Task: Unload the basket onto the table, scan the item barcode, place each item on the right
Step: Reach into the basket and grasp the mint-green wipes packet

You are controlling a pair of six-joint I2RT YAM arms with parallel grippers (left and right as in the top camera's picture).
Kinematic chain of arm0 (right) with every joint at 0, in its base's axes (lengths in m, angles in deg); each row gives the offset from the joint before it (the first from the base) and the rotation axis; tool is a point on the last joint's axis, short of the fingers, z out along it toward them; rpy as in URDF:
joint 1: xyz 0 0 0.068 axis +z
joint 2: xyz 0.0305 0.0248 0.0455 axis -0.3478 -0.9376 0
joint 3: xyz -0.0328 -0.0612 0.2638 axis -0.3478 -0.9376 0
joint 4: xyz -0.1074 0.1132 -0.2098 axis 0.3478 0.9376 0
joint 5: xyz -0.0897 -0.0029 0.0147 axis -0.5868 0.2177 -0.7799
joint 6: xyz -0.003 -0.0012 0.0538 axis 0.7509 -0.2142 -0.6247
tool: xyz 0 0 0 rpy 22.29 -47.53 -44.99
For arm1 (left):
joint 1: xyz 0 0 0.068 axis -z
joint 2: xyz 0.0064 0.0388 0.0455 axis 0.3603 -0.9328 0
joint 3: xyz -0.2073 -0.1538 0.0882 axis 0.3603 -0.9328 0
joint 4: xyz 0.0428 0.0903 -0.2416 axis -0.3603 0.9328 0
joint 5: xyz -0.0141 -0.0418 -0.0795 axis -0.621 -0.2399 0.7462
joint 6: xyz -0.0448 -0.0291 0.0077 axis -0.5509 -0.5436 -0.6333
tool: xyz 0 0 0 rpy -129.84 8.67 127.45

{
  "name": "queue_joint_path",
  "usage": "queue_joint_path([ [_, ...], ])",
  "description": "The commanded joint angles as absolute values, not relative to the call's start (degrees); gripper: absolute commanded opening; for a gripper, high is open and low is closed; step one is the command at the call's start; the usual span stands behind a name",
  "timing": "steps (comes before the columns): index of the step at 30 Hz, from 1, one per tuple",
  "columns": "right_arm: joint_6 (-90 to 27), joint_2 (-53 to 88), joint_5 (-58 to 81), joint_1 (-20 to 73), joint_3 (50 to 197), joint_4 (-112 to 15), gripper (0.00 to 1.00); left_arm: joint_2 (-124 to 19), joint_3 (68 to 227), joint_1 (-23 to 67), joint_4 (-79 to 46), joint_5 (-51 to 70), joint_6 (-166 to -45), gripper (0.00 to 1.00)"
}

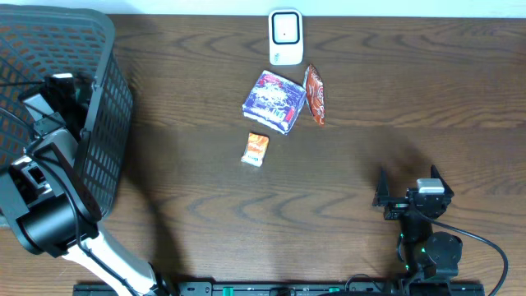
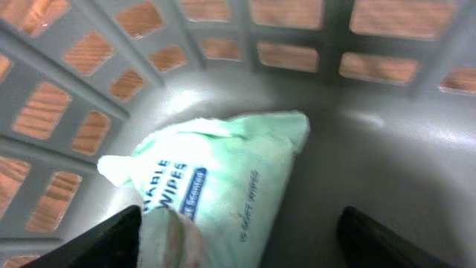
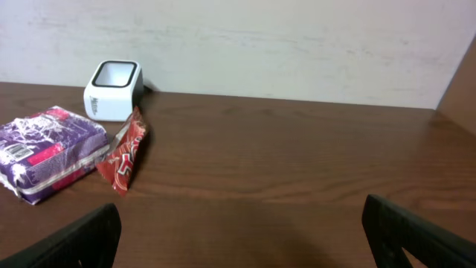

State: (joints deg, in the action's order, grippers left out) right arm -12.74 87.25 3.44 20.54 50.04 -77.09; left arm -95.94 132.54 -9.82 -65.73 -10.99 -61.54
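Hanging down inside the grey plastic basket (image 2: 387,141), the left claw (image 2: 242,223) has its two dark fingers (image 2: 111,238) spread wide, and it is not squeezing anything. Just under it lies a soft, pale green pack of wipes (image 2: 230,164) with blue letters on it. The pack rests on the basket floor, close to where the holey walls meet. One end of the pack sits right by one finger, and I cannot tell if they touch. The other finger is well away from it. Seen from above, the basket stands at the left end of the brown wooden table (image 1: 205,214), and the left arm reaches in over its rim. Over on the right, near the front edge, the right claw (image 3: 242,231) sits well above bare wood, its fingers wide apart with nothing between them. Far from both claws, at the back of the table in the middle, stands a small white scanner (image 1: 285,37) with a dark window. Just in front of it lies a purple pack (image 1: 274,101), with a red-brown packet (image 1: 315,94) right beside it. A small orange packet (image 1: 256,150) lies alone, a bit nearer the front.
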Motion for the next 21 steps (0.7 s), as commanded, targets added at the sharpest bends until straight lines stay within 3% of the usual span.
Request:
queue_joint_path([
  [1,-12.0,87.6,3.0,20.2,49.9,-77.0,0.99,-97.2,133.3,-9.8,-64.0,-12.3,-61.0,0.73],
  [3,-12.0,87.6,3.0,20.2,49.9,-77.0,0.99,-97.2,133.3,-9.8,-62.6,-13.2,-61.0,0.6],
  [8,-12.0,87.6,3.0,20.2,49.9,-77.0,0.99,-97.1,133.3,-10.1,-59.7,-13.3,-61.0,0.09],
  [15,-12.0,87.6,3.0,20.2,49.9,-77.0,0.99,-88.7,133.3,-10.1,-58.5,-14.8,-63.2,0.07],
  [21,-12.0,87.6,3.0,20.2,49.9,-77.0,0.99,-69.8,133.3,-10.1,-58.8,-14.8,-79.7,0.07],
])
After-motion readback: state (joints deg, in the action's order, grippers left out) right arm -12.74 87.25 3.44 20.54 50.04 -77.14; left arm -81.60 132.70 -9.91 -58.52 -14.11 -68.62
